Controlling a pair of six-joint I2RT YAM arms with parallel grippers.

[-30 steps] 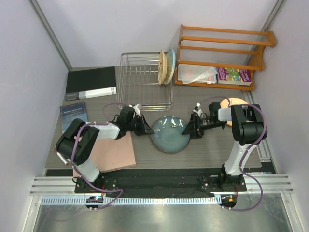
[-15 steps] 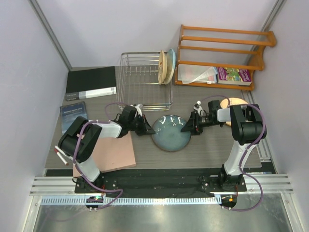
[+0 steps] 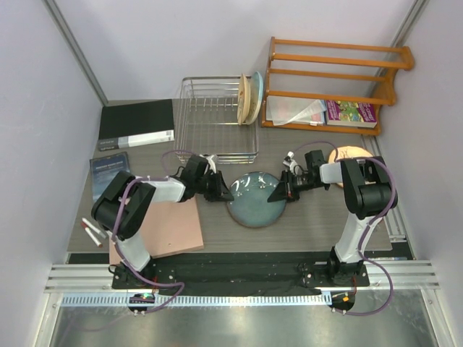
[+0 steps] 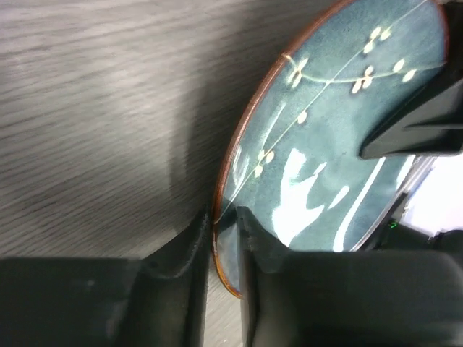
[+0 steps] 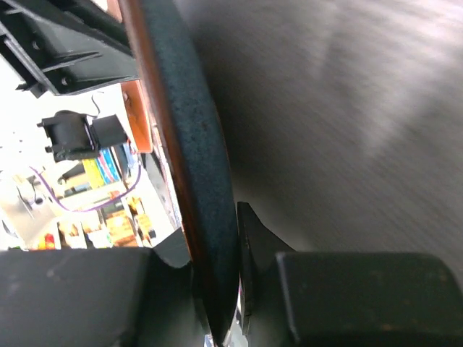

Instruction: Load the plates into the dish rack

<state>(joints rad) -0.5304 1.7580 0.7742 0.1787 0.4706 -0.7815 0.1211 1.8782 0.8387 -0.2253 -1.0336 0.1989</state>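
1. Nearest, mid-table between the two arms, lies the teal plate [image 3: 255, 200], face up. I can't say whether it is resting on the table [image 3: 311, 220] or just clear of it.
2. The left gripper [image 3: 221, 191] is at its left rim. In the wrist view its fingers [image 4: 194, 242] straddle the rim with little room to spare, but I can't tell if they are actually clamping.
3. The right gripper [image 3: 278, 194] is at the opposite rim. Its wrist view shows the plate's edge squeezed between both fingers [image 5: 249, 238], so that side looks to be gripping the plate.
4. The line from one gripper to the other runs left to right across the plate. That is the relation the coming move turns on.
5. Beyond the plate, a little to the left, sits the rack [image 3: 210, 137]. The left gripper is the nearer one to it.
6. The standing plates [image 3: 247, 101], three of them, stand on edge at the rack's right end with their faces turned sideways. The bare wires are all to their left.
7. My guess is the teal plate has to travel away from the arms, tip up on edge and drop in left of those three.
8. An orange plate [image 3: 349, 153] waits behind the right arm, partly hidden, well apart from the rack.
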